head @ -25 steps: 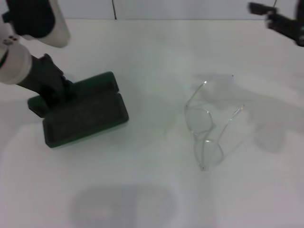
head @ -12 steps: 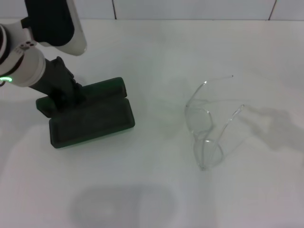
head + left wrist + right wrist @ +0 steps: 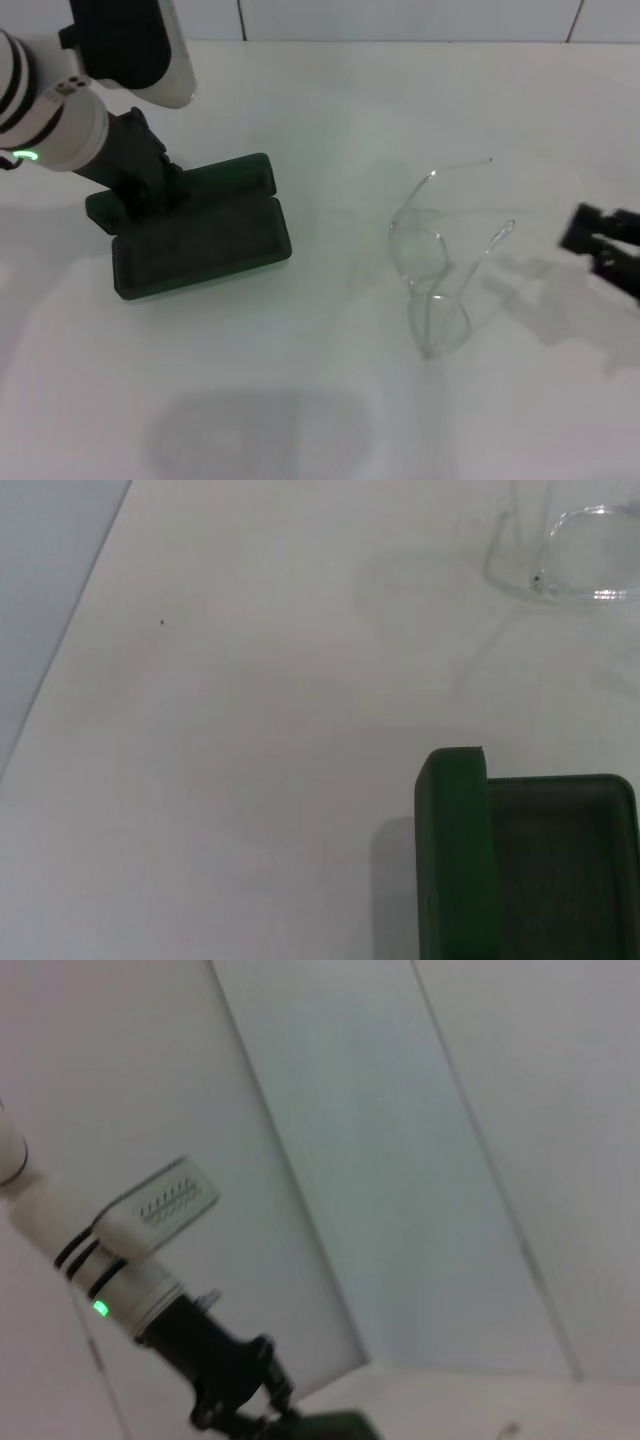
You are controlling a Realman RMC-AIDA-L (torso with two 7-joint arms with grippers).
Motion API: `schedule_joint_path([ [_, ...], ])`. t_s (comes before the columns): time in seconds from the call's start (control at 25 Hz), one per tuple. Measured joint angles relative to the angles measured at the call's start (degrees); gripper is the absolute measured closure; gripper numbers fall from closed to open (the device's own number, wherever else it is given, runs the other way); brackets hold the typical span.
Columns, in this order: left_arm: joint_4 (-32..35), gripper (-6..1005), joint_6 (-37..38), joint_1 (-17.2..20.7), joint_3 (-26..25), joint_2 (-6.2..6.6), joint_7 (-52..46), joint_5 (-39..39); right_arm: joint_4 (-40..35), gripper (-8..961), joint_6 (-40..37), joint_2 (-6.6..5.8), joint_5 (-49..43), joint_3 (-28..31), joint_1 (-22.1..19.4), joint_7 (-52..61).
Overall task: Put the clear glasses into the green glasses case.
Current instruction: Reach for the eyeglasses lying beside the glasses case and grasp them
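The green glasses case (image 3: 200, 230) lies open on the white table at the left, lid hinged back and dark lining up. My left gripper (image 3: 135, 195) is shut on the lid's left end. The left wrist view shows the case (image 3: 455, 850) from close by, with its lining (image 3: 560, 870) beside the upright lid. The clear glasses (image 3: 435, 265) rest right of centre with their arms unfolded, and one lens (image 3: 590, 565) appears in the left wrist view. My right gripper (image 3: 600, 245) hovers open at the right edge, a short way right of the glasses and apart from them.
A tiled wall runs along the table's far edge (image 3: 400, 40). The right wrist view looks across at the left arm (image 3: 150, 1290) and a corner of the case (image 3: 335, 1422). A faint grey shadow patch (image 3: 260, 430) lies near the front.
My left gripper and the case have shifted right, toward the glasses. My right gripper left the top right corner, went out of view, and now shows low at the right edge beside the glasses.
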Motion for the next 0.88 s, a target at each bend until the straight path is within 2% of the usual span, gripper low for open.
schedule_joint_path([
  [0.16,-0.2,805,0.0,0.3,0.1,0.00,0.1,0.0,6.6,642,2.2,0.05,-3.1,-0.8,5.6,-1.3],
  [0.28,-0.2,805,0.0,0.8,0.1,0.00,0.2,0.0,8.5,642,2.6,0.05,-4.4,-1.6,7.4,-1.6],
  [0.88,-0.2,804,-0.1,1.0,0.1,0.00,0.2,0.0,10.4,645,4.7,0.45,-4.9,-3.6,9.0,-2.1],
])
